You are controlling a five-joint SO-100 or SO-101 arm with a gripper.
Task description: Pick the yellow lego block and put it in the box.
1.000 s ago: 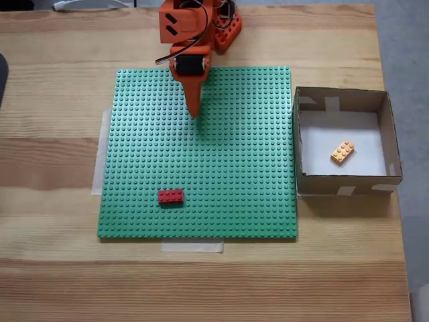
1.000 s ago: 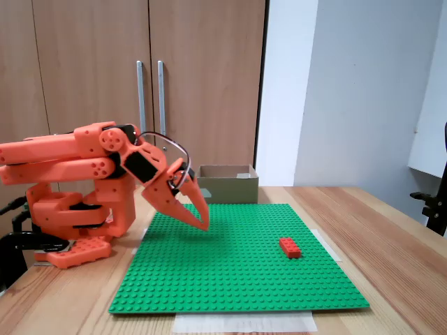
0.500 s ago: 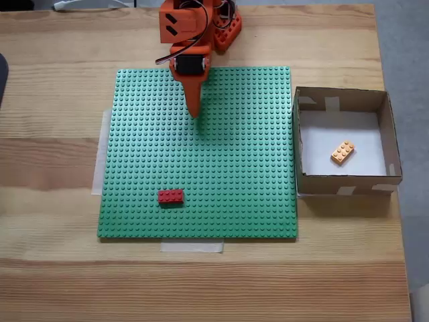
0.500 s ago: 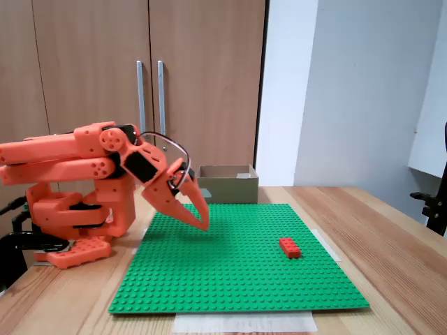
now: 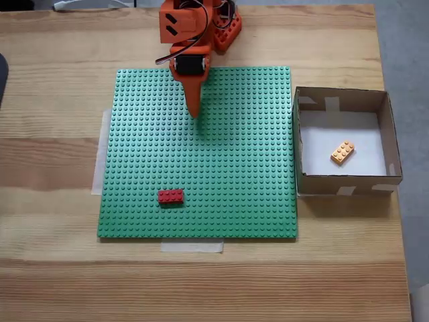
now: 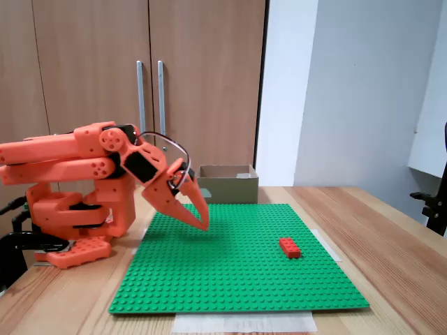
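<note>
The yellow lego block [image 5: 342,152] lies tilted on the white floor of the brown cardboard box [image 5: 345,182], which stands to the right of the green baseplate [image 5: 228,168]. In a fixed view from the side the box [image 6: 228,184] shows beyond the plate's far edge. My orange gripper [image 5: 194,114] hovers over the upper part of the plate, far from the box, its jaws together with nothing between them. From the side the gripper [image 6: 204,225] points down at the plate, folded back near the arm's base.
A red brick [image 5: 170,196] sits on the baseplate near its lower left corner, also seen from the side as the red brick [image 6: 290,247]. The arm's orange base [image 6: 77,209] stands behind the plate. Bare wooden table surrounds the plate.
</note>
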